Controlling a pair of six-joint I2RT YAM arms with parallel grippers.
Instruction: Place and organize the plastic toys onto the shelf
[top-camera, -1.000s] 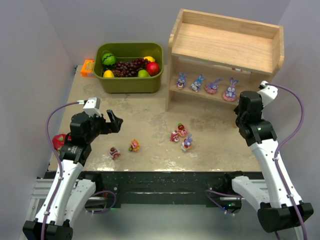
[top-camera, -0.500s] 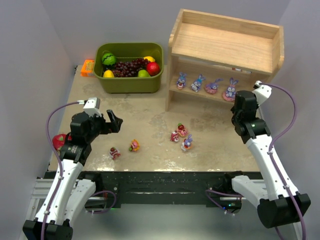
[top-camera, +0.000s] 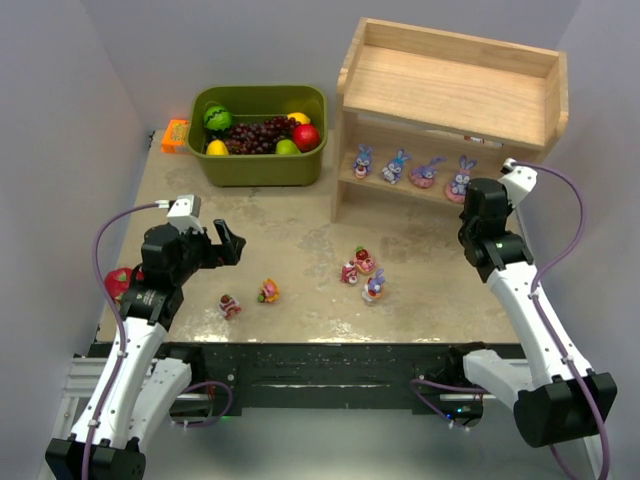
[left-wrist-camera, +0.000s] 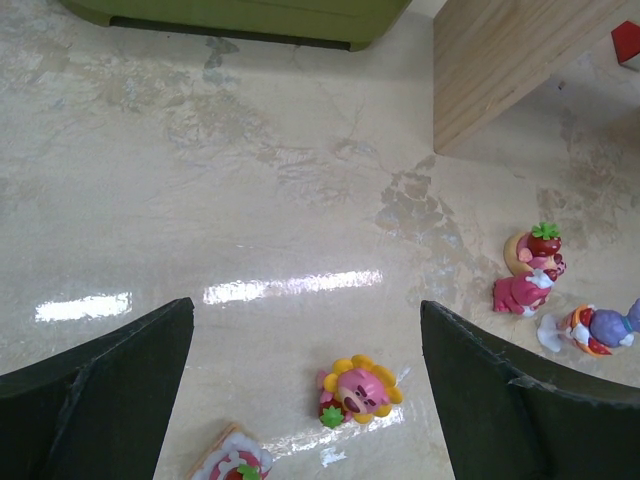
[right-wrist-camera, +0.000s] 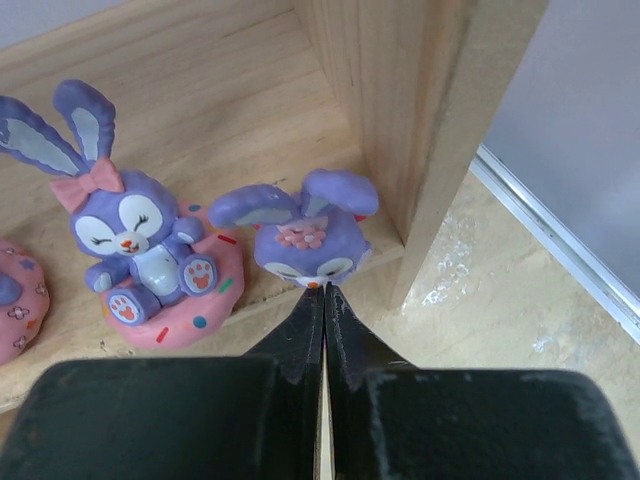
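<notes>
Both fingers of the right gripper are pressed together with no gap, and their tips sit right at the front of a small purple bunny. It cannot be made out whether they touch it. That bunny sits at the front edge of the lower tier of the shelf, just beside the right side board. To its left is a long-eared bunny on a pink base, and three more bunnies stand in a row further left along the same tier. The upper tier holds no toys. Out on the table, near the middle, is a cluster of three toys. A flower-topped bear and a strawberry-topped toy lie further left. The left gripper hovers above those two with its fingers spread wide, holding nothing. At the back, left of the shelf, stands a green bin of fake fruit.
</notes>
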